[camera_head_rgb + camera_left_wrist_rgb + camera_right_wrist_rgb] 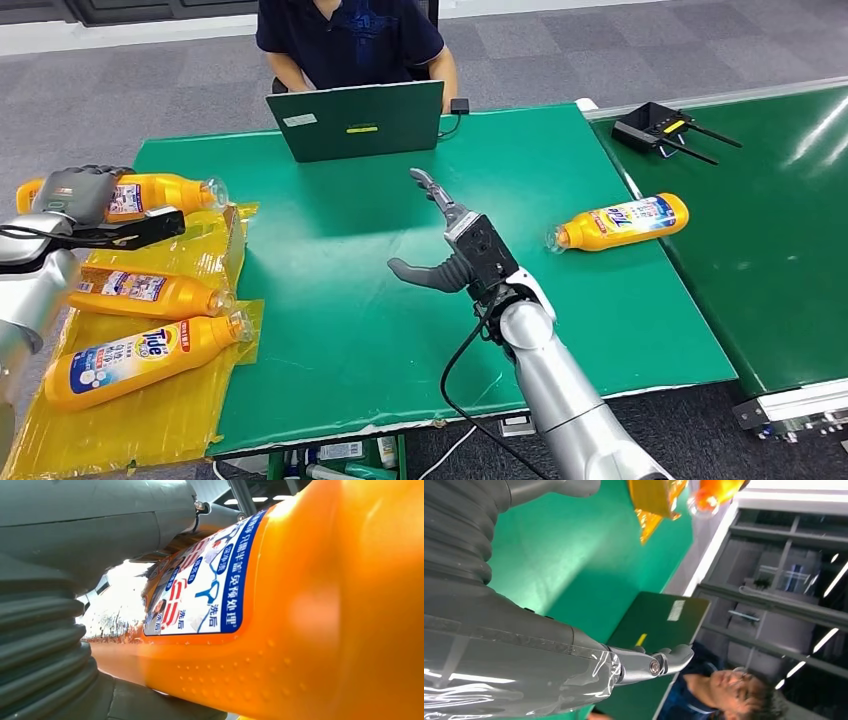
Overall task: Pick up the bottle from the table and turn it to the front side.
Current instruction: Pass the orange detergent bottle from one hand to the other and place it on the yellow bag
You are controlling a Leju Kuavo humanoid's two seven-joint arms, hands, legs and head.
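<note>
Left robot hand (85, 205): at nine o'clock, fingers wrapped around an orange bottle (160, 192) lifted above yellow sheet (150, 420).
Right robot hand (450, 245): centre, fingers spread, holding nothing, above green desk (330, 320).
Second bottle (622, 222): three o'clock, lying on desk.

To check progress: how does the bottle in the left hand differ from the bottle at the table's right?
The held bottle is gripped by the left hand above the yellow sheet; the right bottle lies free on the green table. Their caps point opposite ways. Both are orange with labels.
</note>
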